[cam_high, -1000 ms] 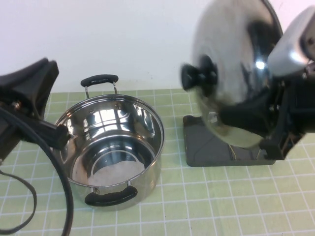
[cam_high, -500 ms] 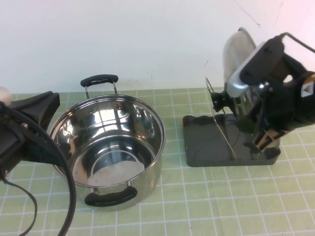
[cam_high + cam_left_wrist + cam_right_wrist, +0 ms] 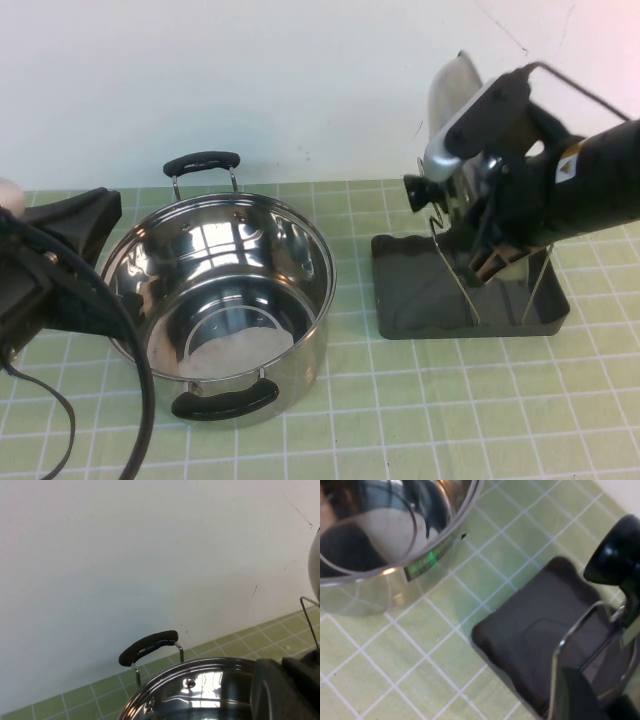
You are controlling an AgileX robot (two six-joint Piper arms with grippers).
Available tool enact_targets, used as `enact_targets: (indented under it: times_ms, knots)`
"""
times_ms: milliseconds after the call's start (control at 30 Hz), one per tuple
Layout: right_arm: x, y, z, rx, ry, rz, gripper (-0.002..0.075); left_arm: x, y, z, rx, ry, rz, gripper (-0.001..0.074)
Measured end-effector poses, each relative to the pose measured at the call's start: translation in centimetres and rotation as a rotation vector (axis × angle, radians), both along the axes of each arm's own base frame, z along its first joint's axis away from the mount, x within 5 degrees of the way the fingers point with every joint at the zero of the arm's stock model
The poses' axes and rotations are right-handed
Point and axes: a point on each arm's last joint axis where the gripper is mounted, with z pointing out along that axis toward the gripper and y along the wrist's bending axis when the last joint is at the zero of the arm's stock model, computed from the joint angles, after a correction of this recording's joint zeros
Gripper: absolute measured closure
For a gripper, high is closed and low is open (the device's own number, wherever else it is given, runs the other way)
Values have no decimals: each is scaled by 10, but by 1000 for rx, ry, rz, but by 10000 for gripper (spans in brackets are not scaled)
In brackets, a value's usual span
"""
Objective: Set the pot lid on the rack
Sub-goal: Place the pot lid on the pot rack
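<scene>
Mirror-polished steel is seen on the pot lid and the pot. The rack is formed of matt dark plastic with thin wire loops. A matt green checked mat is laid underneath.

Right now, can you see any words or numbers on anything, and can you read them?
No text is readable.
Small orange and white sticker on the right arm, whose right gripper holds the pot lid over the rack: too small to read.
Green glint on the pot wall: blurred, unreadable.
Left gripper beside the pot: no markings.
</scene>
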Motion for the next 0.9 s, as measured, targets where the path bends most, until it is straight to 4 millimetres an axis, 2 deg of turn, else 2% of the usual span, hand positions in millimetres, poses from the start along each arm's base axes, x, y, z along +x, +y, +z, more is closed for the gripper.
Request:
enact_targets:
  times_ms: [167,333,500,567,667,900]
  knots:
    - [8,4,-17,-12,39,-13,556,0,0,0,4,-1,0,736]
    - [11,6,-17,4,15,-20,550,0,0,-2,25,12,2,736]
    - [12,5,-16,0,-4,-18,396,0,1,-3,35,27,5,737]
    - [11,5,-14,-4,-6,-18,367,0,1,-4,46,34,7,737]
    - [4,0,0,-6,-18,-25,360,0,2,-7,84,45,7,737]
    - [-31,-25,60,34,-146,-63,411,-2,4,-11,111,91,17,737]
